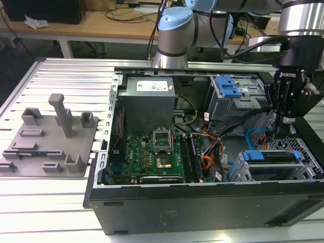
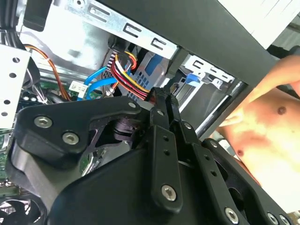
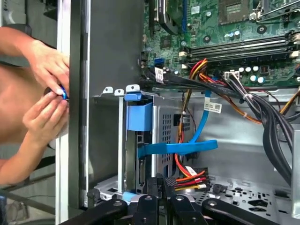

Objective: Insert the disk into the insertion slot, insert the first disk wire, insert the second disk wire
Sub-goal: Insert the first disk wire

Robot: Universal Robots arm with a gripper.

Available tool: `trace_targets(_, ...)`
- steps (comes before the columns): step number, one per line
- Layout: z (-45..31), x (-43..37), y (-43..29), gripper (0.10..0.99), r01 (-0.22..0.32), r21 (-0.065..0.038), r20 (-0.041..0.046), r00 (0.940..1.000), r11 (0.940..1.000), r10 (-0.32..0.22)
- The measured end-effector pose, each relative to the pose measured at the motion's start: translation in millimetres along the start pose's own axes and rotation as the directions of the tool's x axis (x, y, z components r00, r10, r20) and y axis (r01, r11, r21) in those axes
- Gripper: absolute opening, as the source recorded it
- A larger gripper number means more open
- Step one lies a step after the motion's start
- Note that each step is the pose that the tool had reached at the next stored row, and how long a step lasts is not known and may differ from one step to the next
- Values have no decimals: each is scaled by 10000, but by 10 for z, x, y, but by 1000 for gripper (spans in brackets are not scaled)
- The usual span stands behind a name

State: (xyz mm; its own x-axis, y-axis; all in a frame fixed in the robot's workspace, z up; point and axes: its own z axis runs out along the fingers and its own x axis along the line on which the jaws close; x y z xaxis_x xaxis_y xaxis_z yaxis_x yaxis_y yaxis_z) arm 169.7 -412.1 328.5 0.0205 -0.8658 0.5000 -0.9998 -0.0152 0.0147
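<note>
the disk (image 1: 271, 158) already sits inside the insertion slot (image 1: 308, 157) and the first disk wire (image 3: 187, 147) looks plugged into its edge, leaving only the second disk wire (image 3: 190, 178), whose dark plug the gripper (image 3: 164, 183) pinches with closed fingers just beside that slot.

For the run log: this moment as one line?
disk in insertion slot | gripper shut on second disk wire | first disk wire looped nearby

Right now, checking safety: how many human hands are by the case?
2. In the first wrist view, one hand and the other hand are outside the case wall, fingertips meeting.
</note>
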Motion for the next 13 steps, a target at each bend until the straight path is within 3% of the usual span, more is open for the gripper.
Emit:
trace_targets(2, 5, 17, 0, 161, -6, -1, 170, 9999, 10000, 6)
trace_targets(6, -1, 46, 1, 161, -33, -9, 641, 9979, 10000, 33)
trace_targets(7, -1, 58, 2, 161, -32, -4, 954, 9954, 10000, 32)
trace_targets(10, -4, 85, 2, 161, -28, 4, 1482, 9890, 10000, 27)
trace_targets(13, -33, 154, 4, 161, -15, -88, 1801, 9836, 10000, 30)
